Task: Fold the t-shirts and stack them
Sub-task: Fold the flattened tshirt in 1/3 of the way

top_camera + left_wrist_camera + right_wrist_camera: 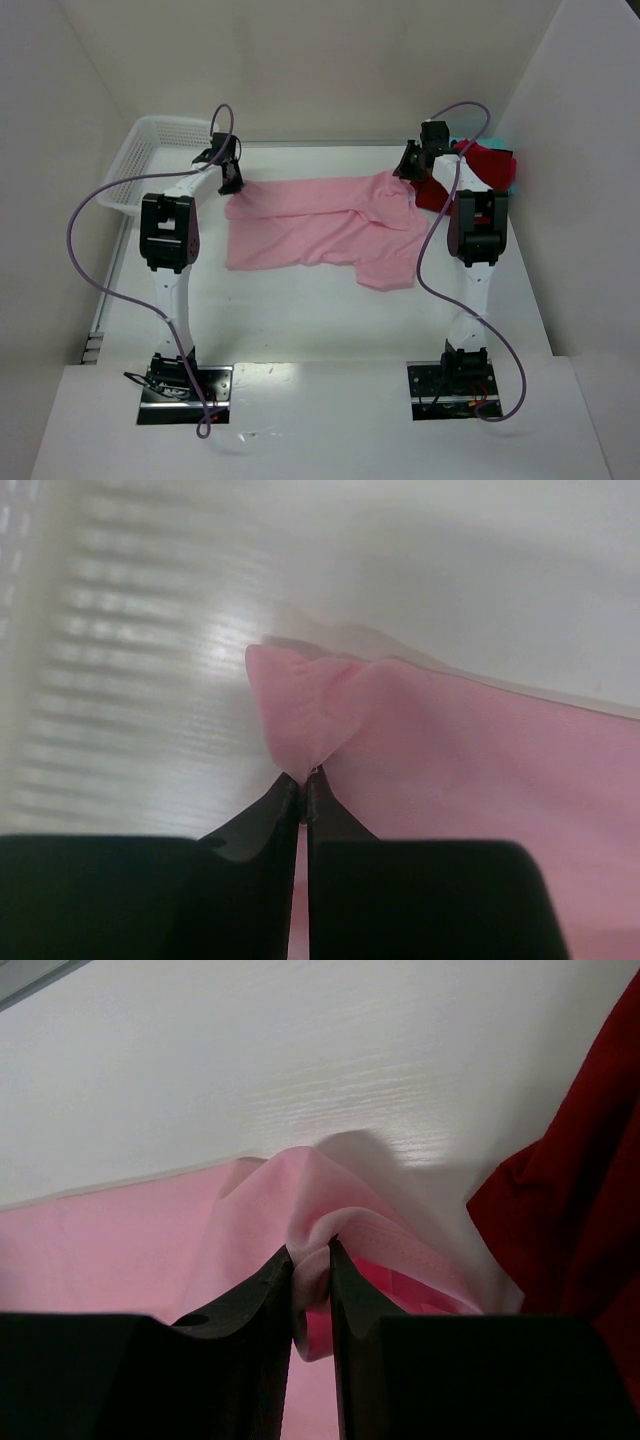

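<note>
Now left pincer (303,778) and right pincer (310,1250) pinch the pink tee (310,232) (red tee (580,1210) beside right).

Both arms are stretched from their bases at the near edge toward the far side. The left arm (168,250) is bent at the elbow, and the left gripper (230,184) is pointed down. Its jaws are pressed together on a corner of the pink t-shirt (310,225). The right arm (478,230) is raised in a similar way. The right gripper (405,168) is turned to the left, and a fold of the same shirt is pinched between its fingers.
</note>
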